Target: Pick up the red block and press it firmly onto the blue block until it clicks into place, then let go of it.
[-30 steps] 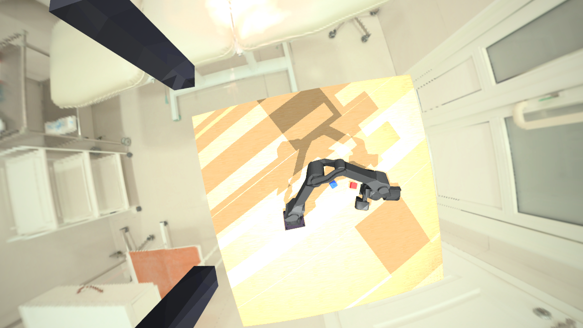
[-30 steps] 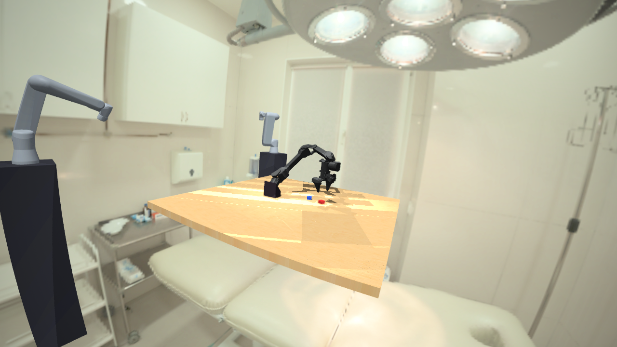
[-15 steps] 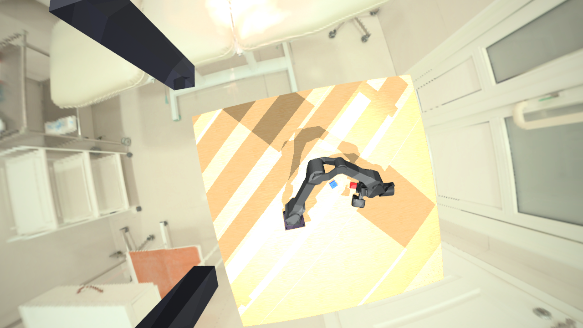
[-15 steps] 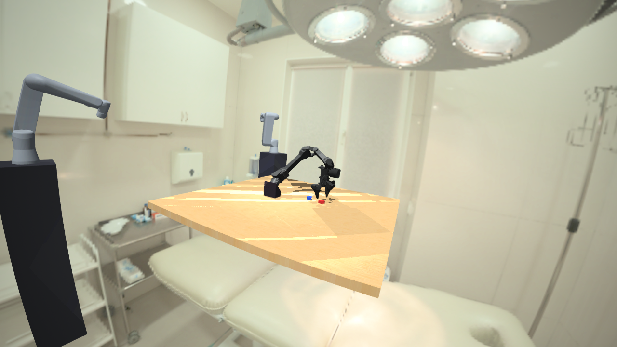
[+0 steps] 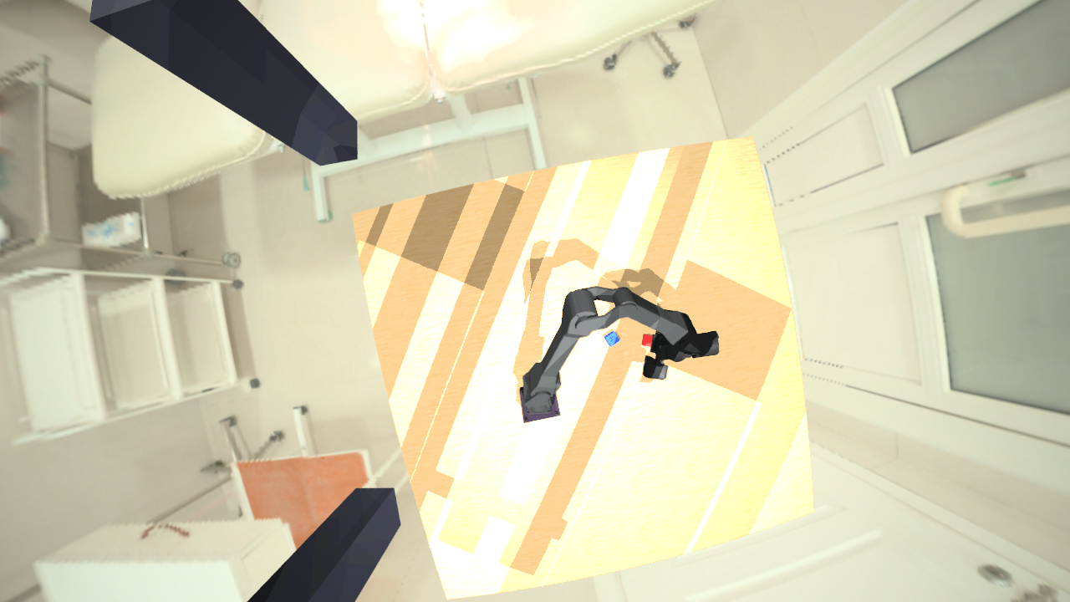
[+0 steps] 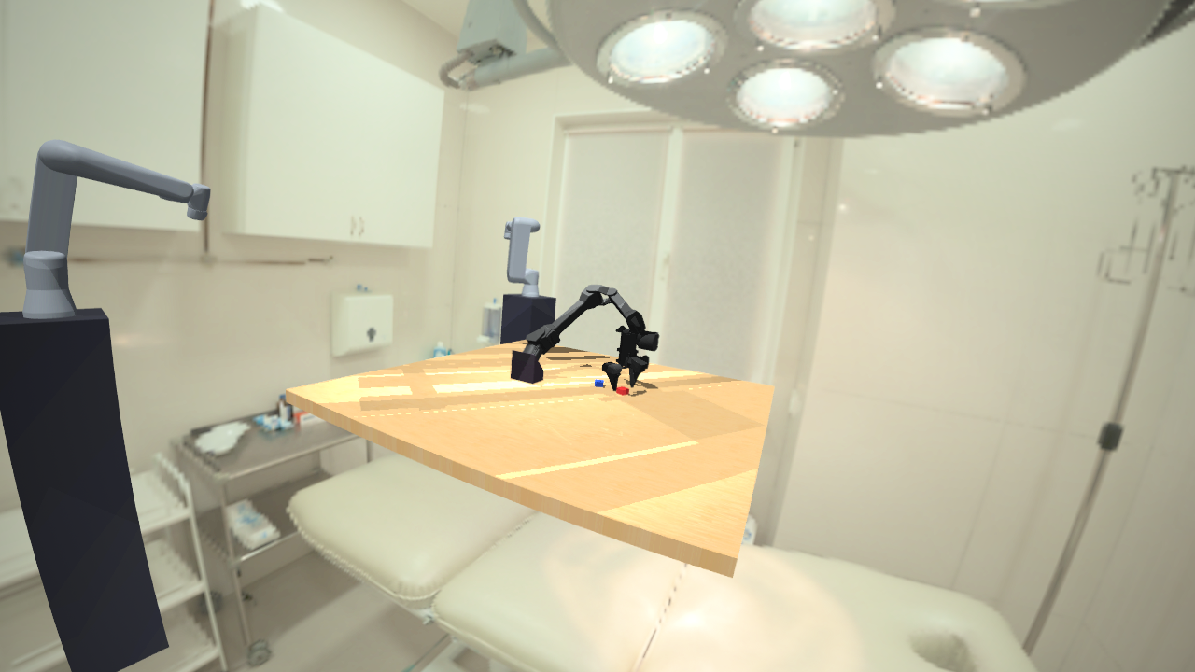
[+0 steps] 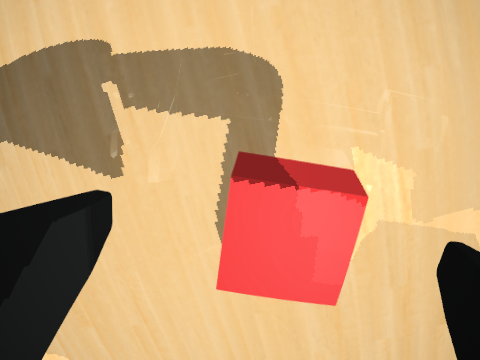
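- On the surface (image 5: 710, 449) (image 6: 501, 434) (image 7: 150, 325), the red block (image 5: 647, 339) (image 6: 622, 390) (image 7: 285, 240) lies flat; in the top view, the blue block (image 5: 612, 338) (image 6: 598, 383) is near it, toward nine o'clock.
- The gripper (image 5: 649, 353) (image 6: 624, 386) (image 7: 283, 236) is spread wide and holds nothing; in the wrist view its fingers stand at nine and three o'clock of the red block, both apart from it.
- The red block is nearer to the three o'clock finger, so on closing this finger may touch first and push it toward nine o'clock.
- The block is turned slightly against the fingers; this could cause a twisted grip, and later a crooked meeting with the blue block.
- If the gripper closes too high, the hold may slip under the firm pressing.
- A press off centre could make the blue block slide or tip, without a click.
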